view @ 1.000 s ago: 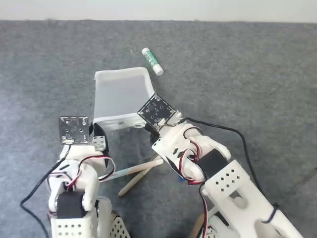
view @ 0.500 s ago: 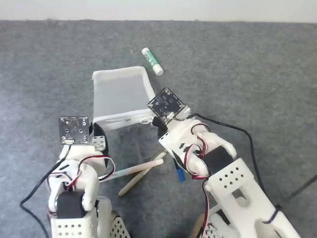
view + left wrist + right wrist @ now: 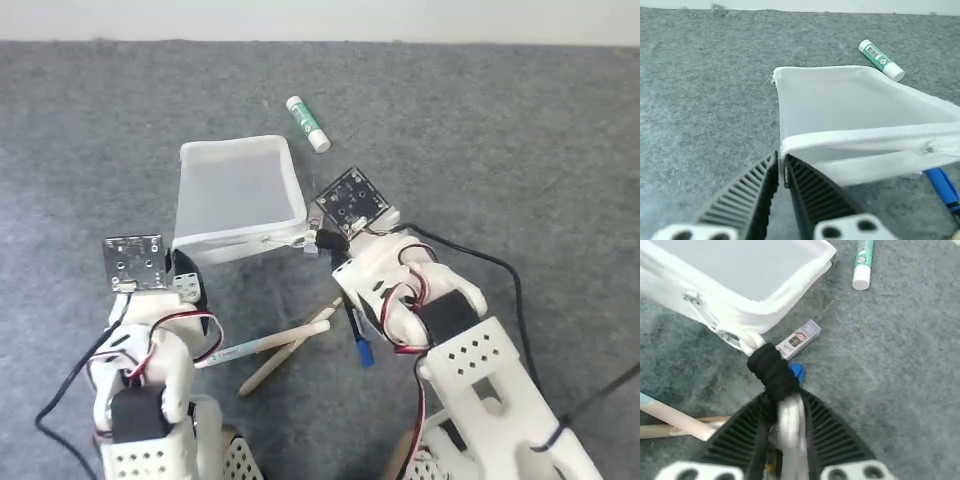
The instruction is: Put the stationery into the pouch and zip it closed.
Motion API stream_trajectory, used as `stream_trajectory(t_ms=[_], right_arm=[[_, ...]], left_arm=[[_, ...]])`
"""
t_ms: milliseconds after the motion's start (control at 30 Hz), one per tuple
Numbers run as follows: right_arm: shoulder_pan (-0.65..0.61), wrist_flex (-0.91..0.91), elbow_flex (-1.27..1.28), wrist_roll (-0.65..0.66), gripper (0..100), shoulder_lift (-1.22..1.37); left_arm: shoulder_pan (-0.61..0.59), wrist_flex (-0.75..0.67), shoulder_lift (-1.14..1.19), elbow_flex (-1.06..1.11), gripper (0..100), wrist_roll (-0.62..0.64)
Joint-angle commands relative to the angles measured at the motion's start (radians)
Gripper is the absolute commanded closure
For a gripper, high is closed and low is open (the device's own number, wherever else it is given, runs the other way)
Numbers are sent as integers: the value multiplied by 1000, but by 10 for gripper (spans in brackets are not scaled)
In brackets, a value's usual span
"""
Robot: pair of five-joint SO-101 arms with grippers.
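1. The left gripper (image 3: pixel 783 169) is clamped on the near corner of the white pouch (image 3: pixel 855 136), holding its zip edge up.
2. The right gripper (image 3: pixel 783 402) is clamped on the pouch's zip pull. The pull's long axis points at the pouch, and its tip is joined to the zip slider at the other near corner.
3. The mouth seems to lie sideways from the tip, towards the left gripper.
4. The glue stick (image 3: pixel 308 123) lies beyond the pouch, nearer the right arm.

Grey felt-like carpet (image 3: pixel 560 130) all over — pale wall (image 3: pixel 320 18) strip beyond.
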Motion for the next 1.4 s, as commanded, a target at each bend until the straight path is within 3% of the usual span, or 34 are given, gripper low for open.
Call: stream_trajectory(t_ms=[0, 433, 700, 1200, 1367], right_arm=[[39, 22, -20, -8, 992, -58], [-22, 41, 0, 5, 992, -85], [124, 47, -43, -23, 992, -50], [85, 48, -40, -38, 992, -58], [19, 110, -106, -37, 992, -91]], left_arm=[[-23, -46, -21, -8, 988, -8], [-20, -46, -21, -7, 988, -8], [-23, -46, -21, -7, 988, -8], [-20, -46, -21, -4, 987, -8], [-20, -48, -20, 12, 878, -2]])
